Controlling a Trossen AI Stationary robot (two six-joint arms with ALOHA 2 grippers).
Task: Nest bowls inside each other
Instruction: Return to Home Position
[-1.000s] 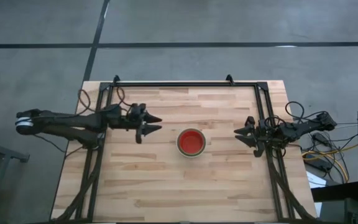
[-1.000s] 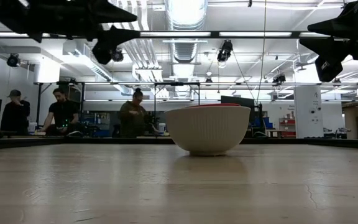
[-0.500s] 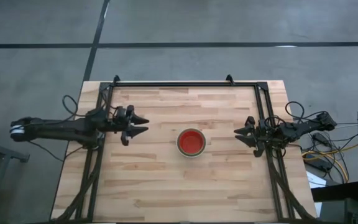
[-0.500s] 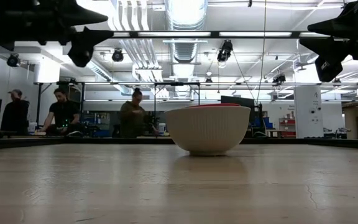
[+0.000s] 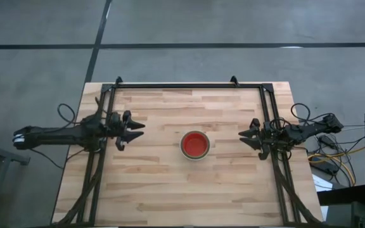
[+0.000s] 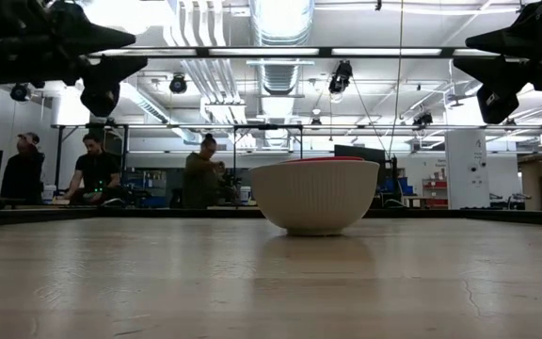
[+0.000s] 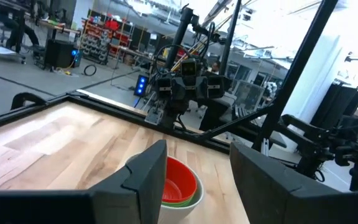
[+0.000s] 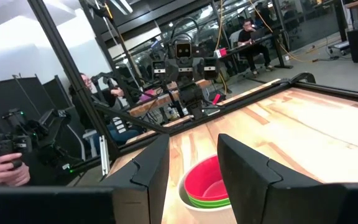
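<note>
The bowls stand nested in one stack [image 5: 195, 145] at the middle of the wooden table. The red bowl [image 7: 180, 183] sits innermost, green rims [image 8: 211, 200] show under it, and the pale white-grey bowl [image 6: 316, 196] is outermost, resting on its base. My left gripper [image 5: 138, 130] hovers open near the table's left edge, pointing level at the stack from well off. My right gripper [image 5: 244, 137] hovers open near the right edge, also facing the stack. Nothing is between either pair of fingers.
A black frame [image 5: 189, 85] runs along the table's far, left and right edges, under both arms. Cables [image 5: 334, 155] lie off the table's right side. Several people [image 6: 92, 169] sit at desks in the room beyond the far edge.
My left gripper has drawn back from the stack toward the table's left edge and sunk a little, staying open and level. The stack and my right gripper have kept still.
</note>
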